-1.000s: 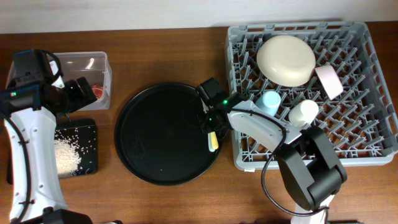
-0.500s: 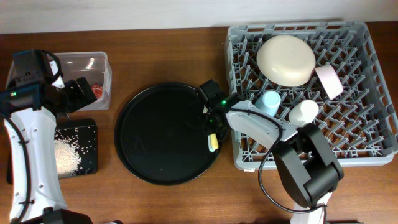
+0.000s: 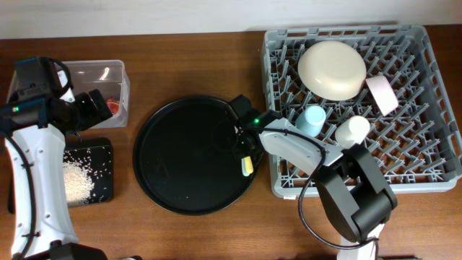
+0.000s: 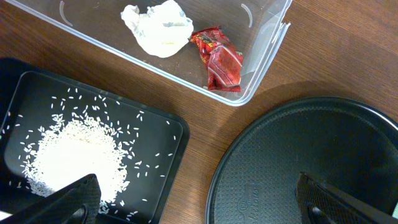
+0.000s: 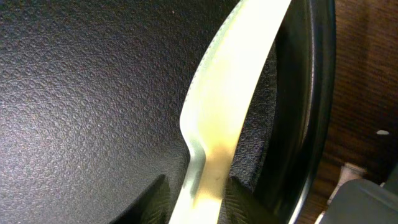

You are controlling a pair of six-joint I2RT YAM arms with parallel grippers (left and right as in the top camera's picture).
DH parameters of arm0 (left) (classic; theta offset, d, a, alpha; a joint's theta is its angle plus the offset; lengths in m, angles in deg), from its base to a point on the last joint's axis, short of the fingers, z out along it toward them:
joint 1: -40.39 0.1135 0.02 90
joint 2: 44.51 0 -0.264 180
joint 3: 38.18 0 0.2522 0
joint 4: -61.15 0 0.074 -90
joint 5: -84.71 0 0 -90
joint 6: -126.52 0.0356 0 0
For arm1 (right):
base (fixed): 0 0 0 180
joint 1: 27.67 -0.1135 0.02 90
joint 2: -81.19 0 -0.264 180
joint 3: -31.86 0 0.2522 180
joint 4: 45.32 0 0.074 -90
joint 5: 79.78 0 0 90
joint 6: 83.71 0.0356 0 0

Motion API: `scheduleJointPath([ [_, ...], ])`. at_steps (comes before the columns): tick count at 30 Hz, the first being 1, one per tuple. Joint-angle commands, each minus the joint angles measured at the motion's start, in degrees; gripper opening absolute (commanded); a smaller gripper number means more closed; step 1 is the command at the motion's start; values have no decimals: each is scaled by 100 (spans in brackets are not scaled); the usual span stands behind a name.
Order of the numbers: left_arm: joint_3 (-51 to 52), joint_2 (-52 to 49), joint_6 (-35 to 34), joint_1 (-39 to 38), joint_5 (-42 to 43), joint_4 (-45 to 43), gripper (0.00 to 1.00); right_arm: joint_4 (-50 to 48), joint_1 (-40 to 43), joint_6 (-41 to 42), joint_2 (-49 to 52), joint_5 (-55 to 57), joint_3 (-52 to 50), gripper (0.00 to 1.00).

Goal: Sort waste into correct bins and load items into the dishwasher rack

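A slim pale yellow utensil [image 5: 230,93] lies at the right edge of the large round black tray [image 5: 93,93]. My right gripper [image 5: 199,199] is still closing around its handle, a finger on each side, and the utensil still rests on the tray. In the overhead view the utensil's end [image 3: 247,167] pokes out below the right gripper [image 3: 245,150]. My left gripper [image 4: 199,208] stands wide open above the table between the flat black tray [image 4: 155,124] with rice [image 4: 71,155] and the round tray. The clear box [image 4: 267,50] holds a white wrapper [image 4: 158,25] and a red wrapper [image 4: 219,59].
The grey dishwasher rack [image 3: 433,155] on the right holds a cream bowl [image 3: 332,68], a pink bowl [image 3: 380,94], a light blue cup [image 3: 312,117] and a white cup [image 3: 352,130]. The round tray's raised rim stands just right of the utensil.
The right gripper's jaws have drawn in a little around the utensil's handle. The left arm has not moved.
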Motion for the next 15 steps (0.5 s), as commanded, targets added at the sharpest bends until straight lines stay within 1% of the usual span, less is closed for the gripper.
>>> scheduleJointPath([
  [1,-70,92,-11,15,-37,-4,99,22,-59,37,68,87,31,26],
  [7,-70,92,-11,15,-37,-4,99,61,-59,35,72,133,20,27],
  [15,-70,92,-11,15,-37,-4,99,-24,-59,35,74,240,-122,26],
])
